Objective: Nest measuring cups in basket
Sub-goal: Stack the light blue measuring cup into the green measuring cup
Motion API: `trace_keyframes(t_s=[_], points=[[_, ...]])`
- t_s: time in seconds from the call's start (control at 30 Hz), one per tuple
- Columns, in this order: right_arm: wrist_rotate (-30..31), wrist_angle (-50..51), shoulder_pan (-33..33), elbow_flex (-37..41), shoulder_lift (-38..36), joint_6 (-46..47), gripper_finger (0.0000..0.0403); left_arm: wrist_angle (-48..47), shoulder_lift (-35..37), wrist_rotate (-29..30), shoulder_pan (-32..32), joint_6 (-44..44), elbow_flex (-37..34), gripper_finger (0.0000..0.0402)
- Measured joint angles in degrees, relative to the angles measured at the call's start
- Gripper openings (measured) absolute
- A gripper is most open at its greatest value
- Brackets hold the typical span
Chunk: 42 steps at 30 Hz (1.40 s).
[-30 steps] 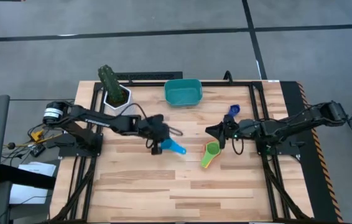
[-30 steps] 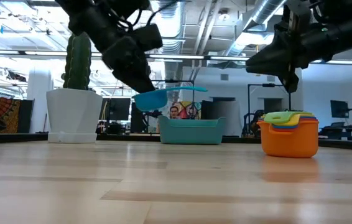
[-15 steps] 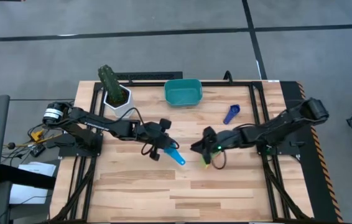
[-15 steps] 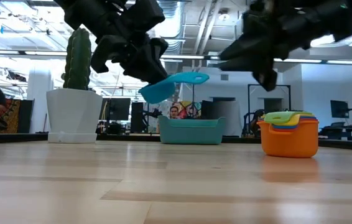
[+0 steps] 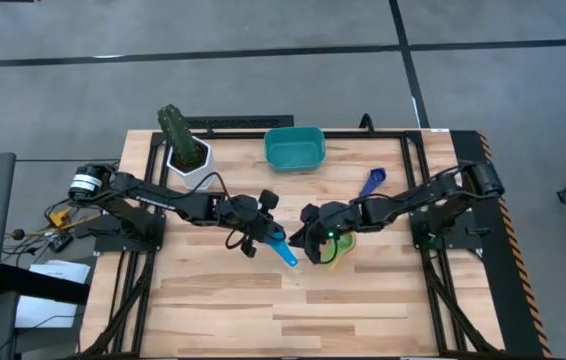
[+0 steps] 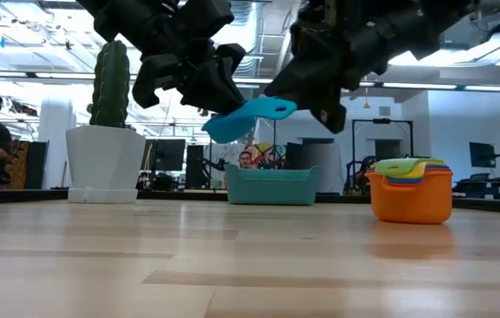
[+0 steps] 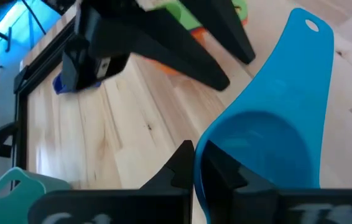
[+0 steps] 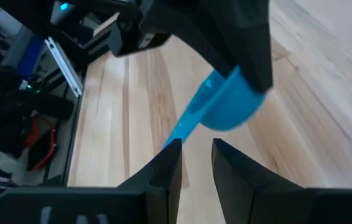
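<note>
The teal basket (image 5: 294, 148) sits at the table's 12 o'clock edge. Mid-table, the left gripper (image 5: 267, 236) clamps a light-blue measuring cup (image 5: 283, 247) aloft; at its 3 o'clock the right gripper (image 5: 301, 243) reaches in, fingers narrowly parted.

Left gripper (image 5: 263, 232) holds a light-blue measuring cup (image 5: 285, 250) mid-table; right gripper (image 5: 308, 240) sits just beside it, above the green cup (image 5: 339, 248). Teal basket (image 5: 294, 148) stands at the far edge
</note>
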<state>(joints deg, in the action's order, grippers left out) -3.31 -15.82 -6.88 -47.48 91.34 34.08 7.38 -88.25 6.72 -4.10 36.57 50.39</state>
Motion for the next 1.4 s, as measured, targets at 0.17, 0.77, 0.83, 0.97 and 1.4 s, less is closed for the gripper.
trace_keyframes(t_s=[0.17, 0.77, 0.83, 0.97, 1.4], points=[[-3.5, 0.3, 1.4, -2.2, 3.2, -1.6, 0.0112, -0.2, 0.0, -0.3, 0.2, 2.5, 0.0, 0.0003], [-5.9, -1.5, 3.7, -3.4, 4.4, -1.6, 0.0083, -3.4, 0.0, 2.8, 0.6, 4.8, 0.0, 0.0005], [-5.9, -1.1, 3.9, -3.3, 4.4, -1.5, 0.0082, -3.4, 0.0, 2.8, 0.9, 4.8, 0.0, 0.0006], [-5.9, -0.8, 4.4, -3.4, 4.4, -1.5, 0.0078, -2.8, 0.0, 4.1, 1.3, 5.4, 0.0, 0.0005], [-6.1, 0.5, 4.8, -3.4, 4.2, -1.6, 0.0076, -0.8, -0.1, 5.4, 1.2, 9.6, 0.5, 0.0007]])
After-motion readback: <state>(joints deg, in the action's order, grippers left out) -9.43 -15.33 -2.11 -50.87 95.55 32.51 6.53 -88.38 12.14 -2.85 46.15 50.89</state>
